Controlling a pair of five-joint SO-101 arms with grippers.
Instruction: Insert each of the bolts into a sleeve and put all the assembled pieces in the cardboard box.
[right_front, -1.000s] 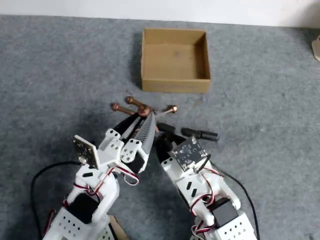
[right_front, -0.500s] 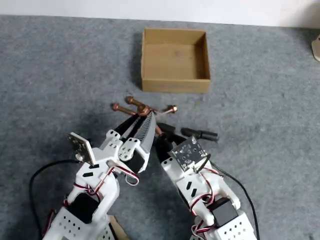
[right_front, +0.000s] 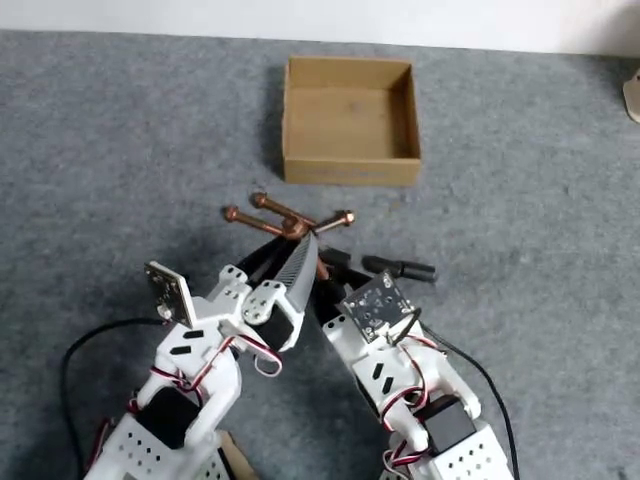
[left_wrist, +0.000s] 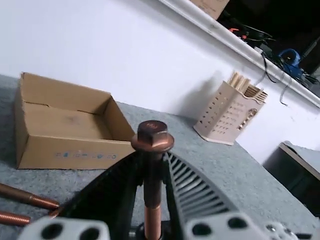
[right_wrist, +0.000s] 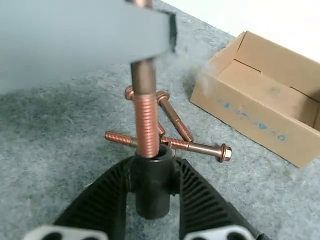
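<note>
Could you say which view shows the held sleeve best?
The right wrist view: the sleeve stands upright in the right hand, the bolt meeting its top. In the high view the arms crowd it; the left wrist view faces the bolt's head.

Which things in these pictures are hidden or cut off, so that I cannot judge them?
1. Right wrist view: how deep the copper-coloured bolt sits in the black cylindrical sleeve; the sleeve's wall hides its tip.
2. High view: how many loose copper bolts lie on the carpet; the left gripper covers part of the pile.
</note>
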